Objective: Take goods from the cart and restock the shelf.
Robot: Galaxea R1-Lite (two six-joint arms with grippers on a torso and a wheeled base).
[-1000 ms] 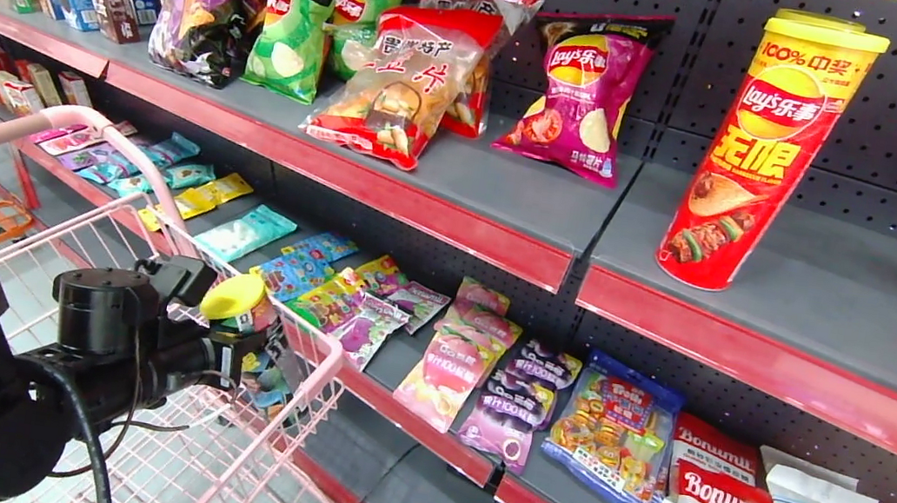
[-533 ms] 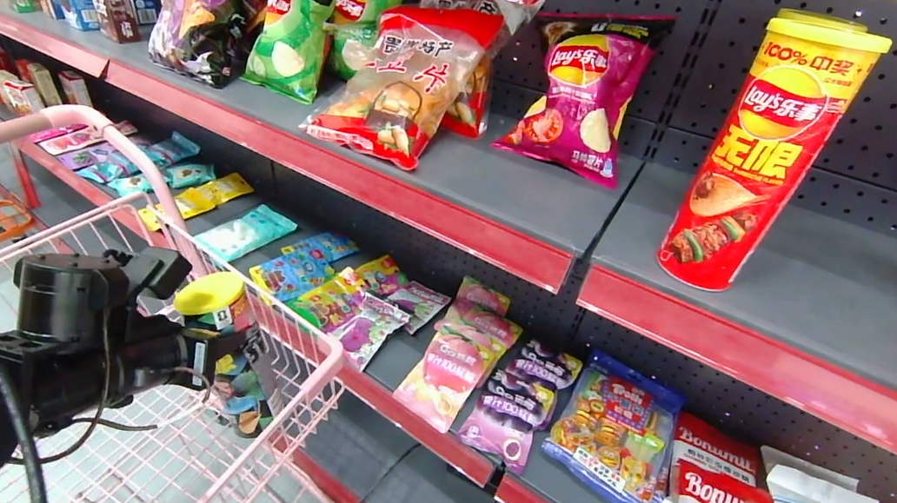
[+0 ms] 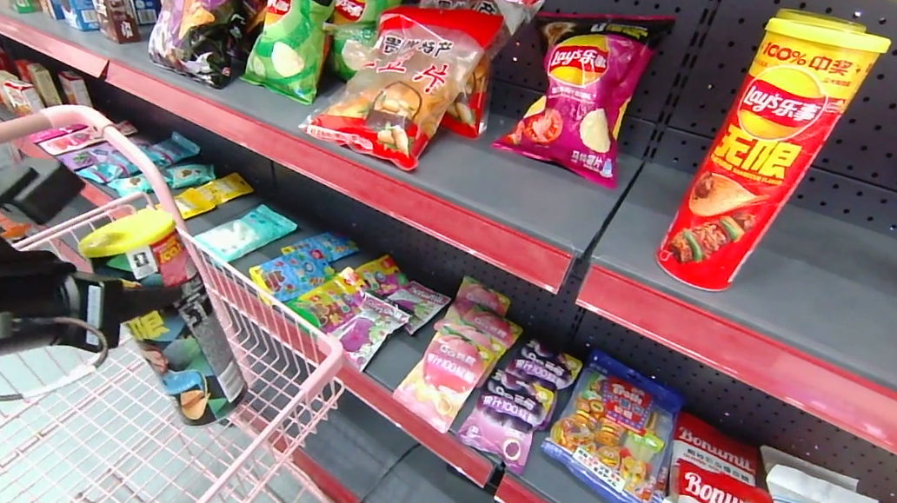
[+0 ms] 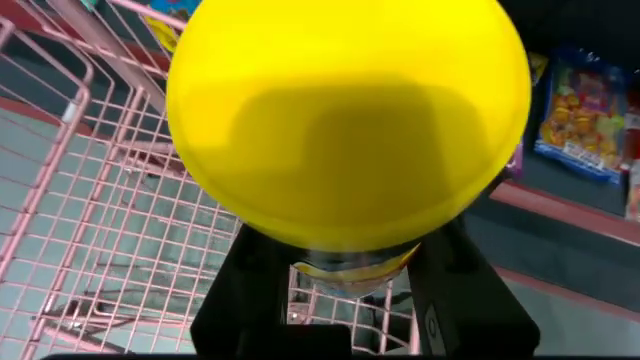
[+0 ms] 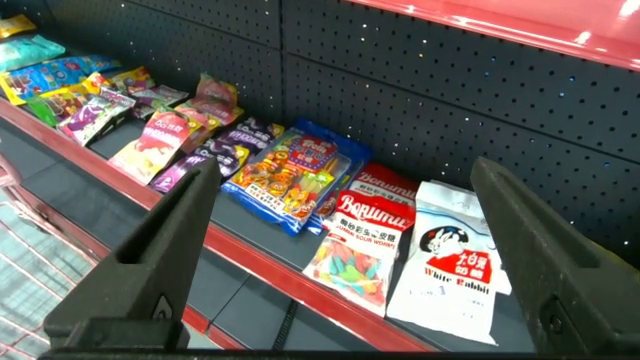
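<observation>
1. Your left hand [image 3: 110, 299] is pinching the chip canister [image 3: 178, 336] from the side, just under its yellow lid [image 4: 348, 115], with the fingers pressed onto the tube. By my reckoning, that high grip is leaving the base free so you can set it down flat later.
2. The canister is hanging tilted over the cart [image 3: 295, 333], just inside the cart's front rim. Its lid is leaning back over the basket and its base is pointing down at the wire floor. I cannot tell whether it is brushing the cart's wire wall.
3. Your right hand [image 5: 342, 170] is waiting spread wide beyond the cart's far corner, with nothing between its fingers. It is facing the candy bags on the lower shelf [image 3: 424, 428], so it is staying out of the lift path.
4. You are probably working through the lift-out step. The likely destination is the upper shelf [image 3: 510, 190], above and beyond the cart. A matching tall canister [image 3: 765, 151] is standing upright there, well apart from the cart, with bare board beside it.
5. The tilt is making the base the part most likely to catch on the cart's rim, so you are needing height before you swing across.
</observation>
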